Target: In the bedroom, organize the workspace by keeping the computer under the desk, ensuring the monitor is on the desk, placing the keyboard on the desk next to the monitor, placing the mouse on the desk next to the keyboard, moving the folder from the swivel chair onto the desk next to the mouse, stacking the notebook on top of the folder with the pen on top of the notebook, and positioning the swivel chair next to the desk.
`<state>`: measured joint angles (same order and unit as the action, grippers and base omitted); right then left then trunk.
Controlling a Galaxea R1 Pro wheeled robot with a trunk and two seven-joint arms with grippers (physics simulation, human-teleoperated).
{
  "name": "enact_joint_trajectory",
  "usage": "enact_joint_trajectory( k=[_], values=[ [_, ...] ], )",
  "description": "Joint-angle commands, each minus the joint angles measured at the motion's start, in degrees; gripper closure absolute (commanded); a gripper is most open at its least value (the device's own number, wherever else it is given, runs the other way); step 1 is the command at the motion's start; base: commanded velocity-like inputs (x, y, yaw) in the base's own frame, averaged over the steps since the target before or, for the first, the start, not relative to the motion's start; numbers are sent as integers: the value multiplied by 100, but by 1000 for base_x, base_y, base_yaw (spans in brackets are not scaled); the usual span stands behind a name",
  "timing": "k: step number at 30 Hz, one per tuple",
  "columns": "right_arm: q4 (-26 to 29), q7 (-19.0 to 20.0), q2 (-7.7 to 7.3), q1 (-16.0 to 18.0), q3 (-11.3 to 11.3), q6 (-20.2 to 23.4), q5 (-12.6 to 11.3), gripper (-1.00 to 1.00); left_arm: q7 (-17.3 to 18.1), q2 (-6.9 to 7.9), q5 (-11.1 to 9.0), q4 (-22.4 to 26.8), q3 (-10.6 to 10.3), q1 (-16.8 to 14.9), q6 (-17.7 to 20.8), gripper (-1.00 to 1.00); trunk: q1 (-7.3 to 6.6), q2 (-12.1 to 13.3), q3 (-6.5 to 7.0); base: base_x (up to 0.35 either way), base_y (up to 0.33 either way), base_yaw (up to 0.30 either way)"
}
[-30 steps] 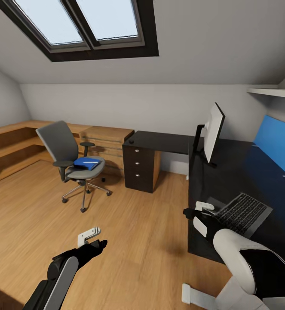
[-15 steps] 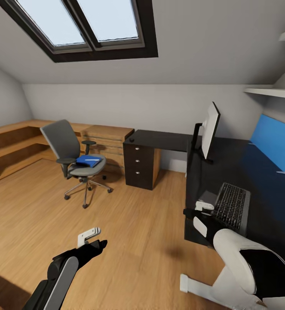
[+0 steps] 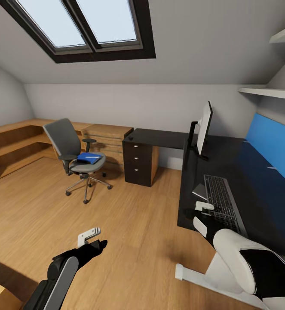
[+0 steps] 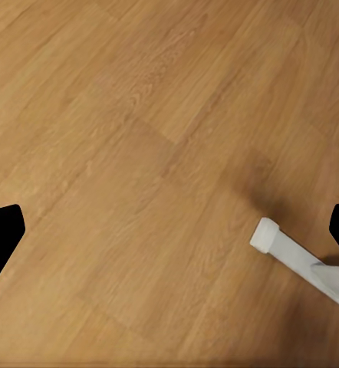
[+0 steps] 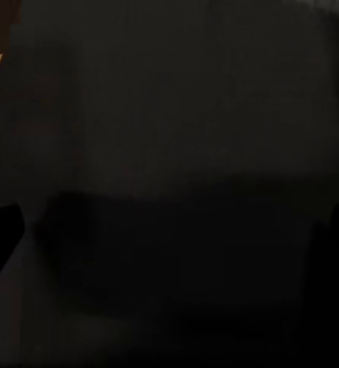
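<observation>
The grey swivel chair (image 3: 69, 148) stands on the wood floor at the far left, with the blue folder (image 3: 90, 158) lying on its seat. On the black L-shaped desk (image 3: 262, 202) at the right stand the monitor (image 3: 203, 129) and, nearer me, the keyboard (image 3: 222, 200) with a grey flat item (image 3: 200, 190) at its left. A small dark object (image 3: 131, 138) sits on the desk's far left corner. My left gripper (image 3: 100, 244) (image 4: 169, 230) hangs open over bare floor. The right gripper (image 3: 189, 213) is at the desk's near edge, its fingers apart over the dark top.
Low wooden shelving (image 3: 13, 142) and a wooden drawer unit (image 3: 110, 135) line the back wall behind the chair. The desk's black drawer pedestal (image 3: 138, 163) stands mid-room. The desk's white leg (image 3: 194, 275) (image 4: 300, 257) juts over the floor. A blue panel (image 3: 273, 146) and wall shelves (image 3: 267, 91) are at the right.
The whole view has shifted as the camera turned: chair and desk slid across the picture and the keyboard now runs lengthwise. Both arms hold the same pose.
</observation>
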<state>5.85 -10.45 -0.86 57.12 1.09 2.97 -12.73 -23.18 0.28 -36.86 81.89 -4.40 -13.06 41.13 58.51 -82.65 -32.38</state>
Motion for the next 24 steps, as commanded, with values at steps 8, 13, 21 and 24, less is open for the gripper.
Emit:
enact_joint_trajectory(
  k=[8, 13, 21, 24],
  values=[
    [19, -19, -1, 1, 14, 22, -28, -100, -67, -6, -51, -104, -15, -4, 9, -100, -110, 197, 84, -4, -2, 0],
    [21, -19, -1, 1, 14, 21, -28, -100, -70, -9, -50, -117, -16, -4, 9, -100, -220, 398, 174, 0, 0, 0],
    [30, -32, 5, 1, 21, 10, -21, -100, -71, -13, -49, -127, -22, -4, 9, -100, -396, 719, 317, 0, 0, 0],
    [45, -34, 6, 1, 24, 5, -20, -100, -71, -13, -49, -128, -24, -4, 9, -100, -462, 839, 371, 0, 0, 0]
  ],
)
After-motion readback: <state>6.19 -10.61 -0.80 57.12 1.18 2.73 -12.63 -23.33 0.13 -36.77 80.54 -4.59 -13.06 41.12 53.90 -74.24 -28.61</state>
